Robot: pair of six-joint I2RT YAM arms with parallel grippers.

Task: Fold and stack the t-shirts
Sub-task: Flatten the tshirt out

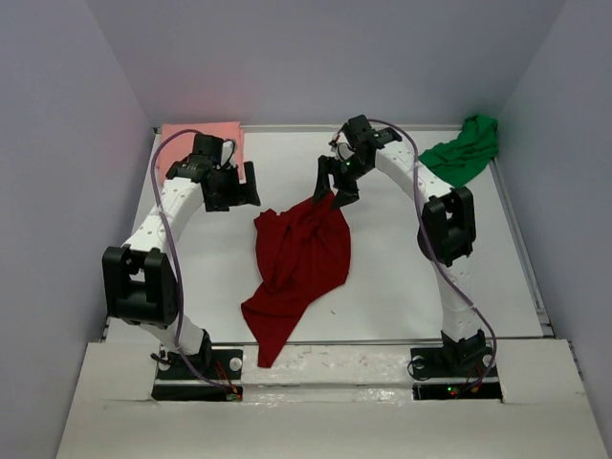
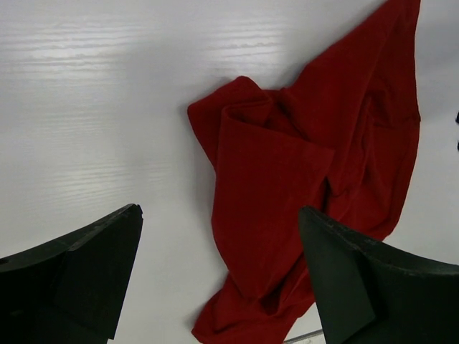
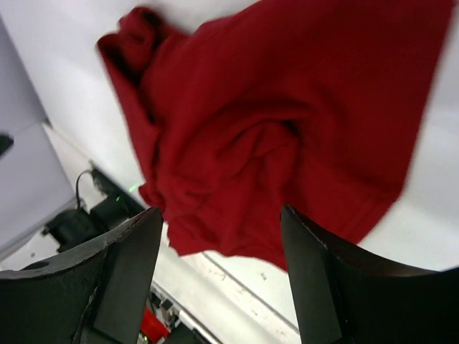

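Observation:
The dark red t-shirt [image 1: 301, 253] lies crumpled in the middle of the white table [image 1: 430, 277], a long tail reaching the front edge. My right gripper [image 1: 338, 189] hovers open just above its far corner; in the right wrist view the red cloth [image 3: 272, 107] lies below the open gripper [image 3: 221, 210], nothing between the fingers. My left gripper [image 1: 241, 189] is open to the left of the shirt, and the red cloth [image 2: 287, 179] shows beneath the gripper [image 2: 219, 211]. A salmon pink t-shirt [image 1: 191, 136] lies flat at the back left, partly hidden by the left arm. The green t-shirt [image 1: 466, 151] is bunched at the back right.
Grey walls [image 1: 86, 191] close in the table on the left, back and right. Both arm bases [image 1: 196, 368] are bolted at the near edge, with cables beside them. The left arm's base and cable [image 3: 79, 222] show in the right wrist view.

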